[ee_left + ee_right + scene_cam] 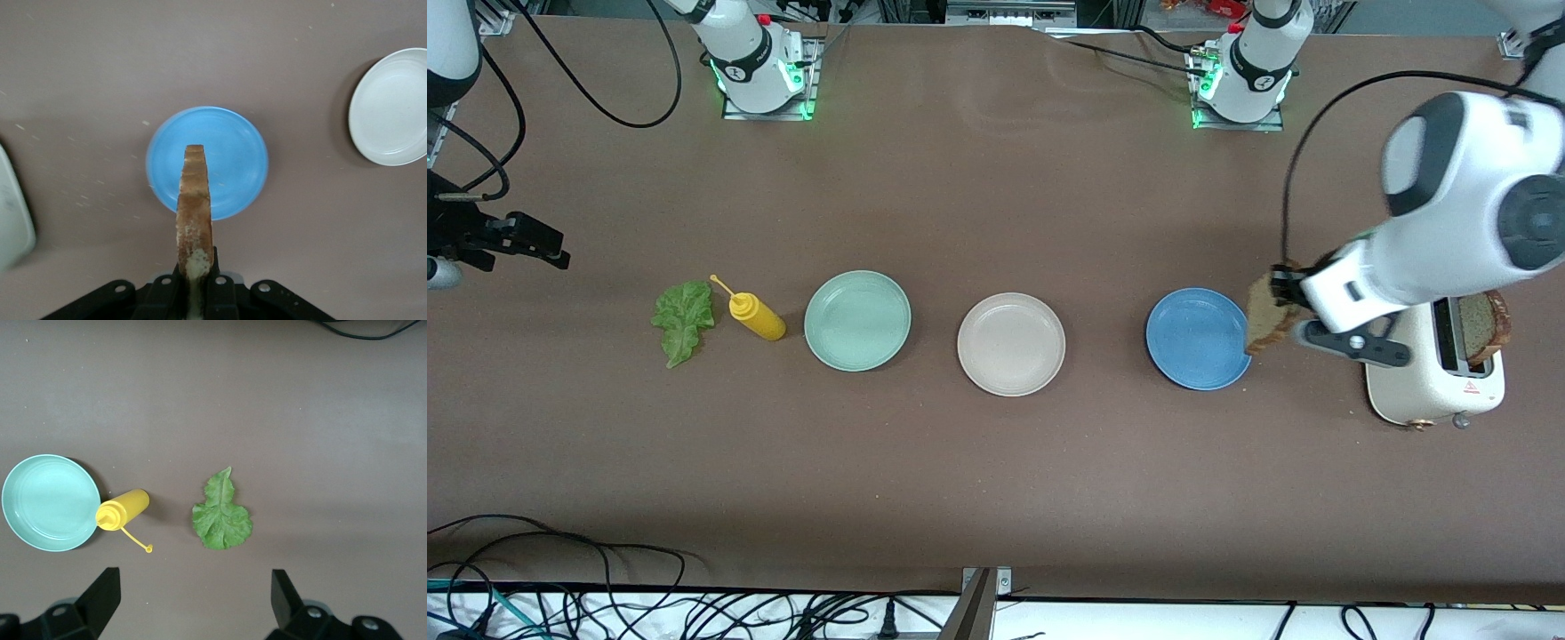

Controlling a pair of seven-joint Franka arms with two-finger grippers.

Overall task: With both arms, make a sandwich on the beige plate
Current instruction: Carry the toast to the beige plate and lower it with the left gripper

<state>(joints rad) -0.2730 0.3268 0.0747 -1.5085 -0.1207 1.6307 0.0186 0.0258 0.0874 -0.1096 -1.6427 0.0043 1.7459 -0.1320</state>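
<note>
The left gripper [1282, 298], at mid-right of the front view, is clamped on a square brown speckled bread slice [1266, 314], held on edge over the round blue plate [1197, 338] for carrying. The round matte beige plate [1011, 344] sits bare at centre. The right gripper [193, 597] waits, fingers apart, over the ruffled green lettuce leaf [683, 320].

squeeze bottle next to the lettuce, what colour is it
Yellow squeeze bottle; clearest in the front view.

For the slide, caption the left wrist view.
Left tool shut on a bread slice, held on edge over the blue plate; beige plate waits nearby.
</note>
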